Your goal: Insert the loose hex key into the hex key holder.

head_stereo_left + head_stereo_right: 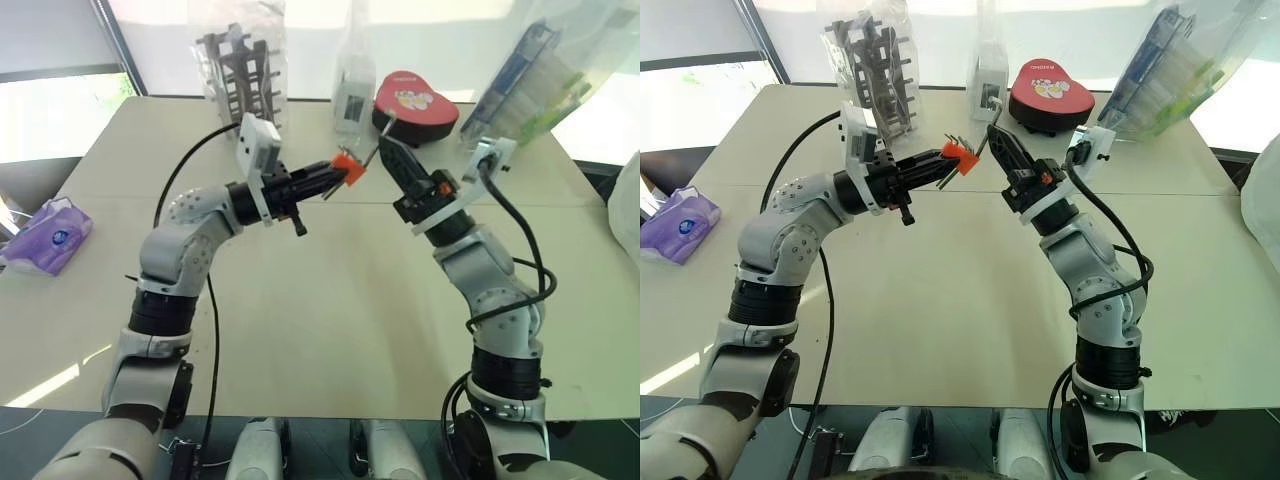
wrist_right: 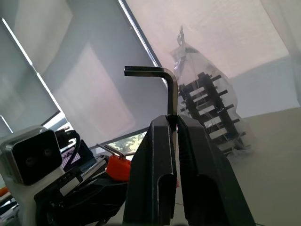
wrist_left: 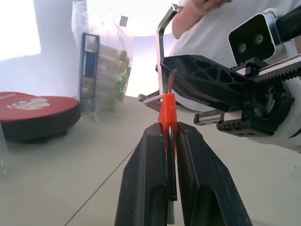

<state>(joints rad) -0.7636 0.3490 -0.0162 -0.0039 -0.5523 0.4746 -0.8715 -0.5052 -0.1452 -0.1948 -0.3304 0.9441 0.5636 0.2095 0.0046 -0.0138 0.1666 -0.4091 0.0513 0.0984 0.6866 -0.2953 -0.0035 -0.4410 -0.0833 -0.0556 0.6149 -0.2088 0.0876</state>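
I see my left gripper clenched on the hex key holder; my right gripper grasps the loose hex key beside it, above the desk; red heart-shaped box stands behind.

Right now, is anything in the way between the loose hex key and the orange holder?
Nothing visible. The right gripper holds the loose hex key and the left gripper holds the hex key holder, both raised above the table, close together with the key's end right at the holder.
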